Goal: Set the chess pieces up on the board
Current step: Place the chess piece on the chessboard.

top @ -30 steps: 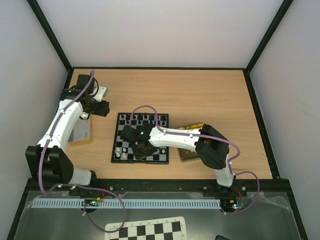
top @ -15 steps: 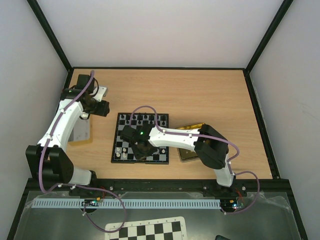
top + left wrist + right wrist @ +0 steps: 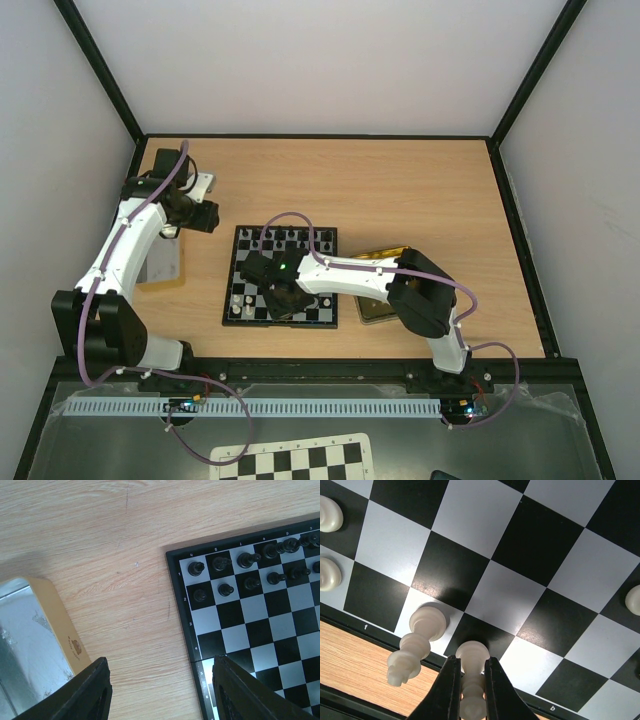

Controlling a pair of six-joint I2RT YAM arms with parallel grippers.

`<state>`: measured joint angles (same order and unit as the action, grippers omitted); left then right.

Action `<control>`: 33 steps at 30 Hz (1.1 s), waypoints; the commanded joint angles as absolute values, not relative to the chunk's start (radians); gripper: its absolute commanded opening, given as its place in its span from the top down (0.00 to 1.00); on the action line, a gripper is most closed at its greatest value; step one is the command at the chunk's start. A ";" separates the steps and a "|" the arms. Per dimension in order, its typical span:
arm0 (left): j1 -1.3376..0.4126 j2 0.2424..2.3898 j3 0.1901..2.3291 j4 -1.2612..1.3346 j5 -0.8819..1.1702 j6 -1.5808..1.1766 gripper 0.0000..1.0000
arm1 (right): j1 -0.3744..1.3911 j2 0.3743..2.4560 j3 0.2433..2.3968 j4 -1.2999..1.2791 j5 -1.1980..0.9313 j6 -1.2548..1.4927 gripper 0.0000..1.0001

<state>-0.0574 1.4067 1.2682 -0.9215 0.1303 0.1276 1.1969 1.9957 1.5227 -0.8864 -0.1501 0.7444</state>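
Nearest the arm bases, below the table's near edge, lies a printed checkered sheet (image 3: 290, 462).

On the table (image 3: 420, 190), the board (image 3: 245, 265) sits close to the near edge, left of centre, squared to that edge.

The right gripper (image 3: 469, 672) is lowered over the board's near edge. Its jaws pinch 1 cream-white piece (image 3: 471, 656) by the stem. The base of this piece is at a black square in the row along the board's near edge. Contact with the square cannot be confirmed.

On the adjoining pale square, just beside it, stands a second cream-white piece (image 3: 417, 642), upright and free.

5 other cream-white pieces (image 3: 329, 512) stand on the board.

A gold tin part (image 3: 372, 312) lies against the board's right edge, partly under the right arm.

Black pieces (image 3: 220, 562) occupy the 2 rows along the board's far edge.

An open gold tin (image 3: 45, 625) rests near the table's left edge. The left gripper (image 3: 161, 667) hovers over bare table between this tin and the board's far-left corner. Its jaws are spread wide and hold nothing.
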 commanded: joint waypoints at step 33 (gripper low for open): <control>-0.052 1.410 1.243 -0.913 0.130 0.129 0.43 | 1.188 2.014 1.541 -0.910 -0.132 0.733 0.75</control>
<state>-0.0574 1.4071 1.2549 -0.9062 0.1307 0.1276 1.1965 1.9957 1.5173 -0.8860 -0.1532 0.7410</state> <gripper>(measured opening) 0.565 0.254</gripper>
